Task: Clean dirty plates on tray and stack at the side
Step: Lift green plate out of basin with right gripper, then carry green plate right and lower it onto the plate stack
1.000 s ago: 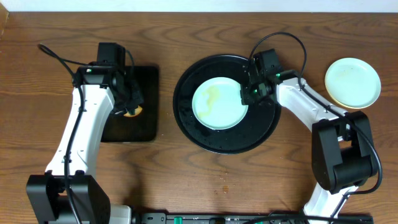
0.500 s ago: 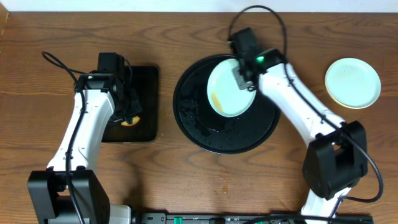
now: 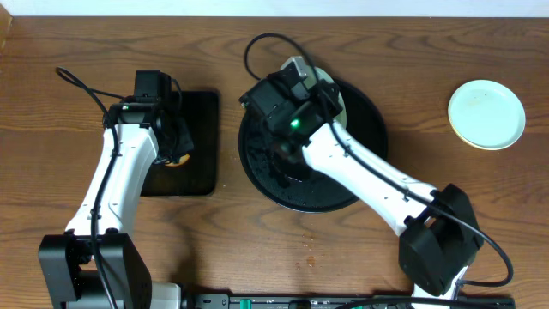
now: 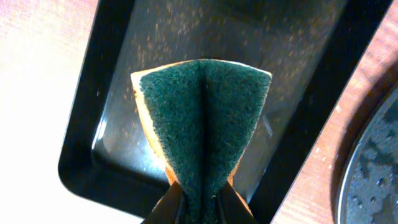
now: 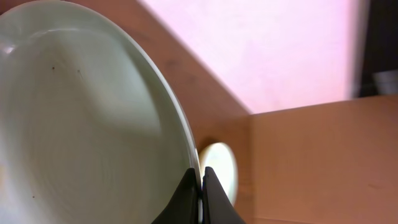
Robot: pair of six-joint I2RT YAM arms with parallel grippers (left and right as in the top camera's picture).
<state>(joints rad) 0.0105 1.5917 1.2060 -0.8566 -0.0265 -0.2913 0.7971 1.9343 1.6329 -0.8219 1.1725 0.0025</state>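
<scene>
Left wrist camera, nearest first: the left gripper (image 4: 199,202) is clenched on a green-faced yellow sponge (image 4: 202,118), pinching it into a fold so the scouring side fans upward. Under it lies the rectangular glossy black tray (image 4: 118,81), and the rim of the large round glossy black tray (image 4: 373,180) is cut off at the right edge.

On the right wrist camera the right gripper (image 5: 200,199) is clamped on the rim of a pale mint-blue round glossy plate (image 5: 81,143), which stands on edge and fills the left half of the view. Its far side runs out of the picture.

From overhead, that plate lay flat on the round tray a second ago. Half a second ago it was lifted and tilted with a yellow smear showing. Now the right arm has swung left over the tray and its wrist hides nearly all of the plate, smear included. The left gripper has stayed over the rectangular tray. Well apart on the dark brown wood-grain tabletop (image 3: 412,51), far right, sits a pale round plate with a yellowish rim (image 3: 486,113). Whether it is one plate or two stacked is unclear.
</scene>
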